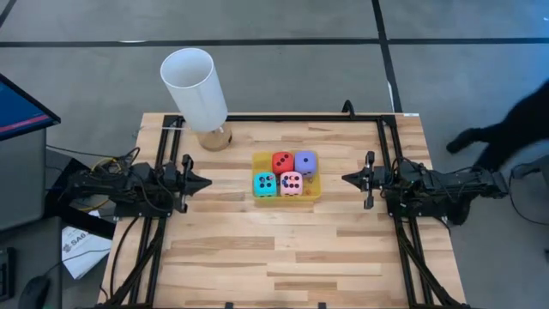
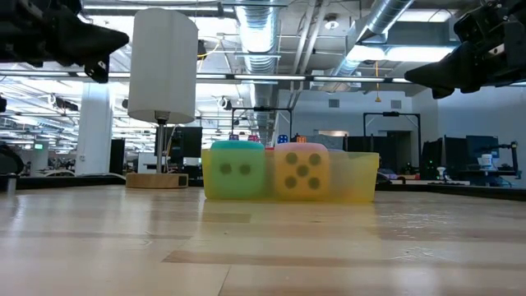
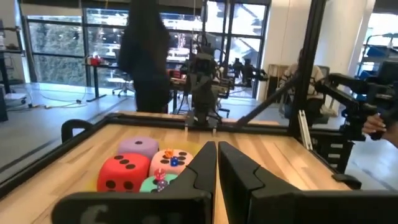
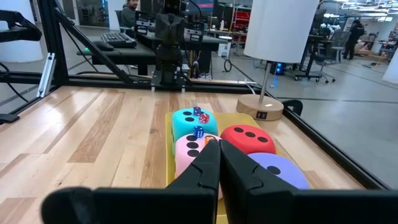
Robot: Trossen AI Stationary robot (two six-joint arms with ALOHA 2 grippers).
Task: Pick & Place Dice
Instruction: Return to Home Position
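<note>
Overhead, table-level, two opposed wrist views

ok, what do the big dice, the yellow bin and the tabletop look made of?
Big dice: likely foam or soft plastic, matte; rounded corners, no glare, flat black pips. Yellow bin: translucent plastic; dice show tinted through its wall in the low view. Tabletop: wood, butcher-block style, light satin finish; glued strips with visible grain.

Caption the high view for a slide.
Four dice fill the yellow bin; left gripper and right gripper flank it, shut.
</note>
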